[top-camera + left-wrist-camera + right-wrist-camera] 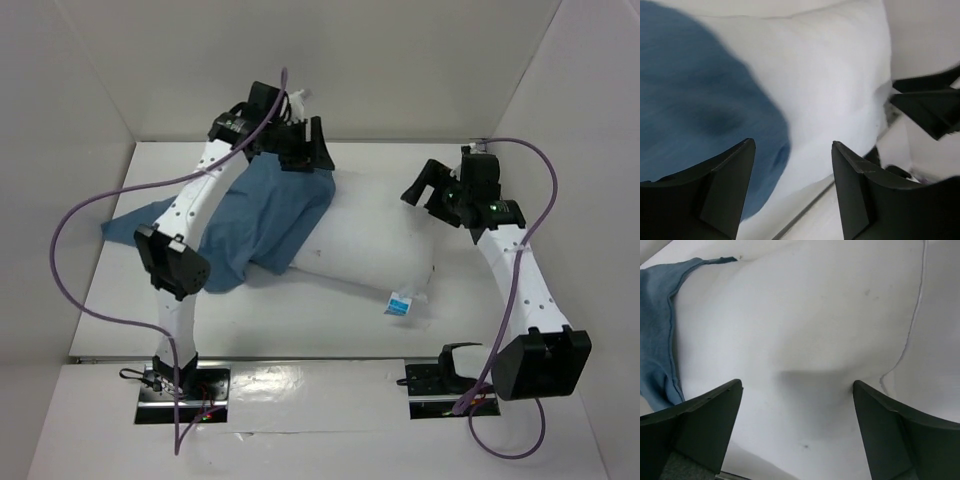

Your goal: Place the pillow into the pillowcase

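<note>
The white pillow (375, 245) lies across the middle of the table. Over its left end is draped the blue pillowcase (270, 215), which trails off toward the left. My left gripper (303, 148) hovers at the far edge of the pillowcase, open and holding nothing. In the left wrist view the pillowcase (690, 100) fills the left and the pillow (835, 75) the middle, below my open gripper (792, 145). My right gripper (425, 185) stands open over the pillow's far right end. In the right wrist view my gripper (797, 385) is empty above the pillow (805, 325), with the pillowcase (657, 340) at the left edge.
A small blue-and-white label (400, 303) sticks out of the pillow's near right corner. White walls enclose the table on the left, back and right. Purple cables loop beside both arms. The other arm's black gripper (930, 105) shows at the right of the left wrist view.
</note>
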Robot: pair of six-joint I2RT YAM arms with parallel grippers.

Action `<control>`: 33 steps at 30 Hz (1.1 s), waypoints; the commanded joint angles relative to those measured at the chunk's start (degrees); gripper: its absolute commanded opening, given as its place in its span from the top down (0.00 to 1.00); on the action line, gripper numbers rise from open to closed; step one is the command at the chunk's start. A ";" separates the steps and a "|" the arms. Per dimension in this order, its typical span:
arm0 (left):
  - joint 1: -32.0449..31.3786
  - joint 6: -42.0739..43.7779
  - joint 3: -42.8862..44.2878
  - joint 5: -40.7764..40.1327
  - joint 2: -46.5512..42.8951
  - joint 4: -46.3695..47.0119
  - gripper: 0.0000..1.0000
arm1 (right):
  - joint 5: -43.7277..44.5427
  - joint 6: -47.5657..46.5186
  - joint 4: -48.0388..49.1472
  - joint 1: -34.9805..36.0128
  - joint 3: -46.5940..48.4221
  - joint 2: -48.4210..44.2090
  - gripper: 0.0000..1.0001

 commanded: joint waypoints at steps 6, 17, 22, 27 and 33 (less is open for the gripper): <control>-9.76 7.53 -27.50 -38.79 -29.00 -5.05 0.34 | 6.68 -6.89 -15.21 -0.34 1.61 -6.55 0.01; -26.29 -13.74 -70.54 -55.84 -37.46 14.09 0.32 | 2.46 -3.90 -15.74 -0.88 -9.39 -10.60 0.01; -25.68 -13.16 -80.12 -61.40 -35.18 27.45 0.32 | 1.31 -4.42 -15.22 -0.88 -10.98 -10.60 0.01; -23.57 -14.46 -81.98 -66.14 -32.10 31.68 0.33 | 0.17 -4.95 -15.74 -1.40 -10.45 -10.60 0.01; -23.57 -13.92 -88.04 -70.36 -34.03 42.24 0.38 | 0.17 -5.48 -15.74 -1.40 -10.45 -10.08 0.01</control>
